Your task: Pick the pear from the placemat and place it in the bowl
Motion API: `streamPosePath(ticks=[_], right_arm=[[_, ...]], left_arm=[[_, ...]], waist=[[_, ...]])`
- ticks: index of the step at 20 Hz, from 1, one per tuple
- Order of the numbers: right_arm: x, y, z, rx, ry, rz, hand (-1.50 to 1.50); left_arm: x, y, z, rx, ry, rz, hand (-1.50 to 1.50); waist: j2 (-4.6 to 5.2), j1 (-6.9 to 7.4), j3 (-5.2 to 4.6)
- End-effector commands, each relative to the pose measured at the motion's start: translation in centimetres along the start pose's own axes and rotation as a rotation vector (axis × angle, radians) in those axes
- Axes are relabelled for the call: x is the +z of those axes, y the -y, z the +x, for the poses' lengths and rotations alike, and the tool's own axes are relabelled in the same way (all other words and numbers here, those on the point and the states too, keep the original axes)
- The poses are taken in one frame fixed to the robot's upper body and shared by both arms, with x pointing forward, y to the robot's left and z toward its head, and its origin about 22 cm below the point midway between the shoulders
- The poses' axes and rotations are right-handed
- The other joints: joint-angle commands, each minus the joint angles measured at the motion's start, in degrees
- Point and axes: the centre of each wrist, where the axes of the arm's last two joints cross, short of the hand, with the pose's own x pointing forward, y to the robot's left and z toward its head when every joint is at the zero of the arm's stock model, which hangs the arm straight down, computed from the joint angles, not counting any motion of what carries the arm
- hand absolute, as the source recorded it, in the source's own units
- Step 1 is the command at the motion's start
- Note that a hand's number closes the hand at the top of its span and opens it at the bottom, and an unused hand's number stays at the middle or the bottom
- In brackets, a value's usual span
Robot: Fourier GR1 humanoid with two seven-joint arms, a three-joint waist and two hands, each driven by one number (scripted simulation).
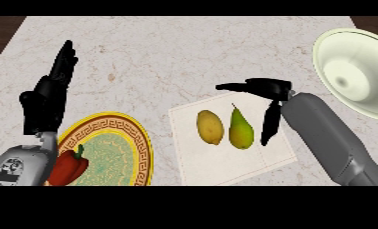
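The pear (pixel 241 129) and lemon (pixel 210 127) lie side by side on the placemat (pixel 221 165), lemon left. The bowl (pixel 353 73) sits at the worktop's right edge. The plate (pixel 118 148) with a pepper (pixel 69 167) sits at the front left.

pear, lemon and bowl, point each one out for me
pear (pixel 241 129), head view, on its wide lower body
lemon (pixel 210 127), head view, on the middle of its skin
bowl (pixel 330 48), head view, on its left rim

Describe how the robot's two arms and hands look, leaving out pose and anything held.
Both forearms are smooth grey cylinders ending in black hands. The right hand is glossy black with slim fingers. The left hand is also black with long segmented fingers; its forearm shows a small dark marking near the lower edge. No cables or sleeves are visible.
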Motion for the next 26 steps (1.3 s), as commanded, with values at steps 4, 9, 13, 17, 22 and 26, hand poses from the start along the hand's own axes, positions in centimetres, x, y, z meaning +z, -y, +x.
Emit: streamPosePath(ticks=[4,9,13,17,22,26], right_arm=[[-2.4,-3.0,-0.7,-0.016,0.06,0.05,-1.5],[-4.1,-5.0,0.0,0.08,0.1,0.09,1.5],[-3.1,-3.2,-0.8,0.108,0.123,0.017,1.5],[-4.8,-3.6,0.4,0.082,0.132,0.014,1.5],[-6.8,-5.7,2.9,0.099,-0.03,-0.148,1.5],[-8.7,-7.6,4.2,0.157,-0.326,-0.353,1.5]], left_arm=[[-0.5,0.4,0.5,0.011,-0.014,0.003,0.0],[-0.3,0.3,1.3,-0.002,0.0,0.007,0.0],[-0.3,0.0,-0.6,-0.006,0.005,0.004,0.0],[0.1,0.9,0.1,-0.015,0.008,0.011,0.0],[-0.1,0.6,-0.4,-0.01,-0.008,0.016,0.0],[-0.3,-0.1,0.4,-0.008,-0.032,0.019,0.0]], waist=[[-0.05,-0.16,0.0],[-0.07,0.0,0.03],[0.08,0.08,0.0],[-0.03,0.05,0.0],[-0.49,-1.3,-0.1],[-2.0,-3.67,-0.36]])
